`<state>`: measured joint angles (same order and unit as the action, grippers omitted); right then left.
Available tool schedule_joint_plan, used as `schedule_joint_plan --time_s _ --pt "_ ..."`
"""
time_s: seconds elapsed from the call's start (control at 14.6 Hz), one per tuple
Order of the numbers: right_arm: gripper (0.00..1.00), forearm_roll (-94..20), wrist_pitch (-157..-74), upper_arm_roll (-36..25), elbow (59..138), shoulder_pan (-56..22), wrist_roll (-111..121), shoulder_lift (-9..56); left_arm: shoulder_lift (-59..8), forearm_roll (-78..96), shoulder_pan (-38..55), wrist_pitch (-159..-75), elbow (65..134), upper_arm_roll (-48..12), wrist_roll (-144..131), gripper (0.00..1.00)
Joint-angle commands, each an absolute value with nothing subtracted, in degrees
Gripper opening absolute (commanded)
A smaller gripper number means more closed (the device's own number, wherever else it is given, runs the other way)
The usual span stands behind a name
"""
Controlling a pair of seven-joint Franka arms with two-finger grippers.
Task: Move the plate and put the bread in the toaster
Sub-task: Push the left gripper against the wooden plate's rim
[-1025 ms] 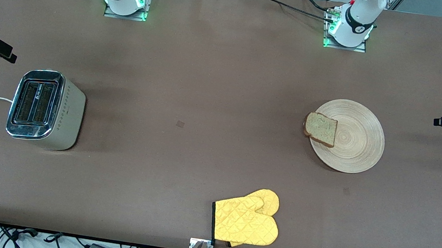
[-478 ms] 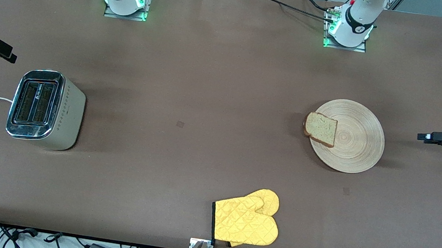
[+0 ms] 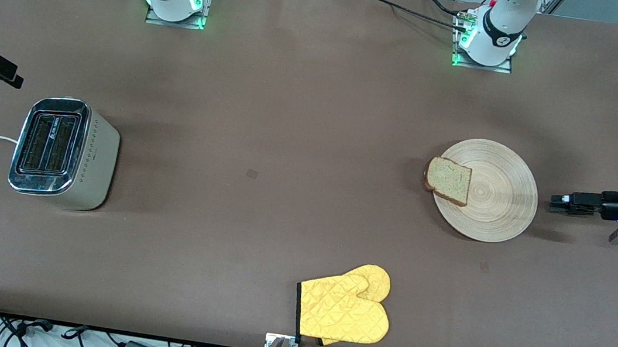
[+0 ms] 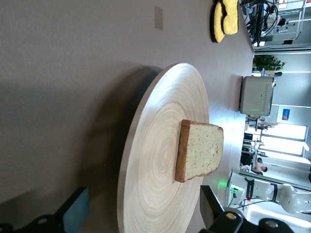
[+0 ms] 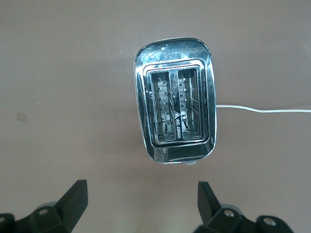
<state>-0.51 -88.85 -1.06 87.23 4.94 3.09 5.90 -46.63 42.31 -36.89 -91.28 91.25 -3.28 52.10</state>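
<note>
My left tool [image 3: 556, 203] hangs low over the worktop [image 3: 293, 107] just beside the plate [image 3: 496, 211], at the left arm's end, jaws spread wide and holding nothing; in the front view the bread [image 3: 448, 180] lies on the plate's rim toward the right arm's end, overhanging it slightly, and the toaster [image 3: 61, 152] stands well apart at the right arm's end, with a yellow oven mitt [image 3: 344, 310] nearer the front camera between them. My right tool [image 3: 0, 71] shows at that view's edge above the toaster. In the left wrist view my open fingers [image 4: 73, 213] straddle the near edge of the plate [image 4: 146, 184], the bread [image 4: 199, 155] toward its other rim. In the right wrist view my right tool [image 5: 141, 201] is equally wide and empty, looking straight down into the toaster [image 5: 175, 114] and its two slots. To do this step well, I judge I should slide one finger under the rim, pinch the edge level, and move slowly so the overhanging bread does not slip off.
</note>
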Motion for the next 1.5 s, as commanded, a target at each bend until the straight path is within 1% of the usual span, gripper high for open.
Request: schedule_joint_plan --time_s 0.0,0.07,0.14,0.2,0.48,0.55,0.75,0.82,1.16,1.43 --pt "1.0 0.1 -88.0 -1.0 86.5 5.1 3.7 6.0 -49.6 43.7 -37.6 -90.7 90.2 -4.3 53.5 1.0" --pt "1.0 0.1 -88.0 -1.0 86.5 5.1 3.7 6.0 -50.3 44.6 -37.5 -90.7 90.8 -4.5 53.5 1.0" --pt "1.0 0.1 -88.0 -1.0 86.5 5.1 3.7 5.9 -50.6 46.1 -37.5 -90.7 92.5 -4.5 53.5 0.96" --pt "1.0 0.1 -88.0 -0.9 86.5 5.1 3.7 6.0 -50.6 47.2 -37.3 -90.7 93.7 -4.5 53.6 0.9" --pt "1.0 0.1 -88.0 -1.0 86.5 5.1 3.7 6.0 -50.2 42.6 -36.5 -90.9 93.1 -4.5 54.3 0.34" --pt "1.0 0.1 -88.0 -1.0 86.5 5.1 3.7 5.9 -50.1 40.7 -36.4 -91.0 92.7 -4.5 54.4 0.28" --pt "1.0 0.1 -88.0 -1.0 86.5 5.1 3.7 5.9 -49.9 40.1 -36.2 -91.0 92.2 -4.5 54.3 0.03" --pt "1.0 0.1 -88.0 -1.0 86.5 5.1 3.7 6.0 -49.9 39.7 -36.1 -91.0 91.8 -4.5 54.3 0.02" --pt "1.0 0.1 -88.0 -1.0 86.5 5.1 3.7 6.0 -49.7 39.6 -36.2 -90.7 91.0 -4.6 54.3 0.01" --pt "1.0 0.1 -88.0 -1.0 86.5 5.2 3.7 6.0 -47.2 39.5 -35.8 -90.0 91.1 -4.8 53.8 0.01"
